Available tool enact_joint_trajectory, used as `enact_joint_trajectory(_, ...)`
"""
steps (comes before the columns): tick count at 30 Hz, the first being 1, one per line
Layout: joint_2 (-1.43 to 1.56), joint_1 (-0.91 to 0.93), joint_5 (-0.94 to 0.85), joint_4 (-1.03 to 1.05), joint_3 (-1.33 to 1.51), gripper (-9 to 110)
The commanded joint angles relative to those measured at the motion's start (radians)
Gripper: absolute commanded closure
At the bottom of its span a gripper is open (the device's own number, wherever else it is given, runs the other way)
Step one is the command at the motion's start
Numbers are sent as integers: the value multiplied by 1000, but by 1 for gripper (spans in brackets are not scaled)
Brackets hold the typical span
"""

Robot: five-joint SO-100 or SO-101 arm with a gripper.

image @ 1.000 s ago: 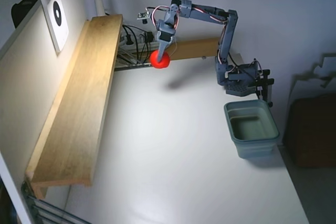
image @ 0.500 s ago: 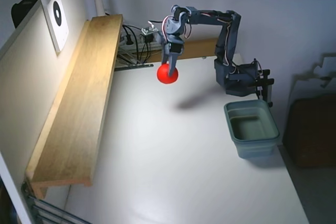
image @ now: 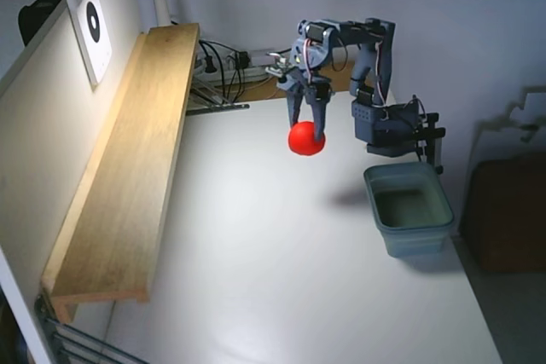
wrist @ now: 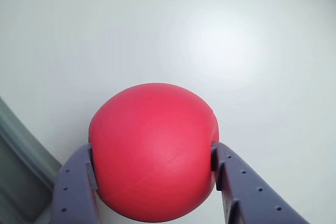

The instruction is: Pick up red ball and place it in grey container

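Note:
My gripper (image: pixel 305 132) is shut on the red ball (image: pixel 306 139) and holds it in the air above the white table, pointing down. The grey container (image: pixel 409 208) stands on the table to the right of the ball in the fixed view, near the arm's base, and looks empty. In the wrist view the red ball (wrist: pixel 153 150) fills the lower middle, pinched between my two purple fingers (wrist: pixel 79 190). A grey-green edge (wrist: pixel 21 156) at the lower left of the wrist view looks like the container's rim.
A long wooden shelf (image: pixel 128 168) runs along the left wall. Cables (image: pixel 223 70) lie at the back of the table. The arm's base (image: pixel 388 125) is clamped at the right edge. A brown box (image: pixel 508 215) stands beyond the table's right side.

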Motion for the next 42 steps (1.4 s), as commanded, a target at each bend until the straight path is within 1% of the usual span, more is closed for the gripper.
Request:
enact_joint_trajectory(1,7,-101,3,20,-49,78)
enact_joint_trajectory(15,7,-519,3,20,-49,78)
enact_joint_trajectory(20,7,-618,3,20,-49,78)
enact_joint_trajectory(38,7,-627,3,20,-49,78)
enact_joint_trajectory(42,-39,-627,3,5,-79,78)
